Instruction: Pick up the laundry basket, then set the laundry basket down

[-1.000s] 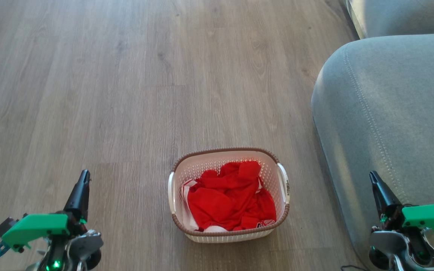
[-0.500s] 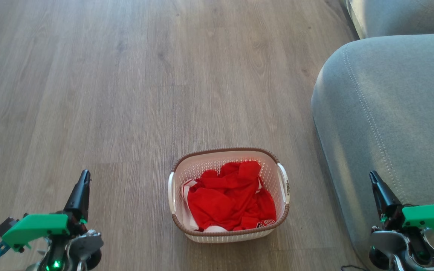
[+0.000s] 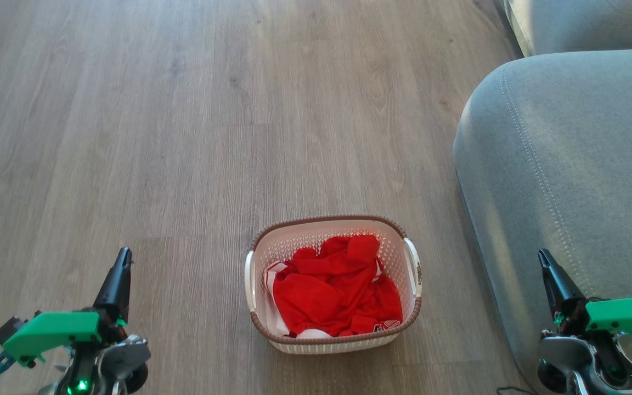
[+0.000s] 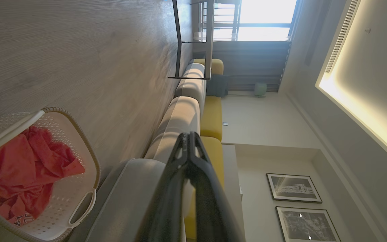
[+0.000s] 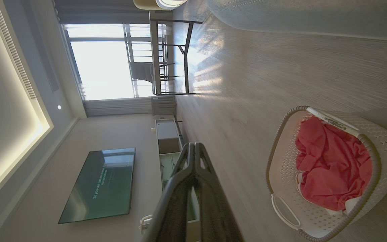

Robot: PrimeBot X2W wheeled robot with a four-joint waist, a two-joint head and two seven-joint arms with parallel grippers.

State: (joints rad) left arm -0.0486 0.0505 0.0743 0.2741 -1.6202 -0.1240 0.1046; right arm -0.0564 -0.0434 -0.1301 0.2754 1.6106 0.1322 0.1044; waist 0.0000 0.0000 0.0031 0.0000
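The laundry basket (image 3: 338,346) sits on the wooden floor (image 3: 184,137) straight ahead of me, between my two arms and touching neither. It is a small white basket with pierced walls and a brown braided rim, standing level. A white handle (image 3: 248,274) runs along its left side and another (image 3: 413,266) along its right. Inside lies a crumpled red garment (image 3: 332,291) that covers most of the bottom, heaped below the rim. White trim shows at its left edge and near the front. I cannot tell whether it is one piece or several.

My left gripper (image 3: 122,259) hangs at the lower left, well apart from the basket, its two dark fingers pressed together with nothing between them. My right gripper (image 3: 545,262) is at the lower right, fingers likewise together and empty, in front of the grey sofa (image 3: 557,164). The sofa stands near the basket's right side, with a strip of bare floor between them.
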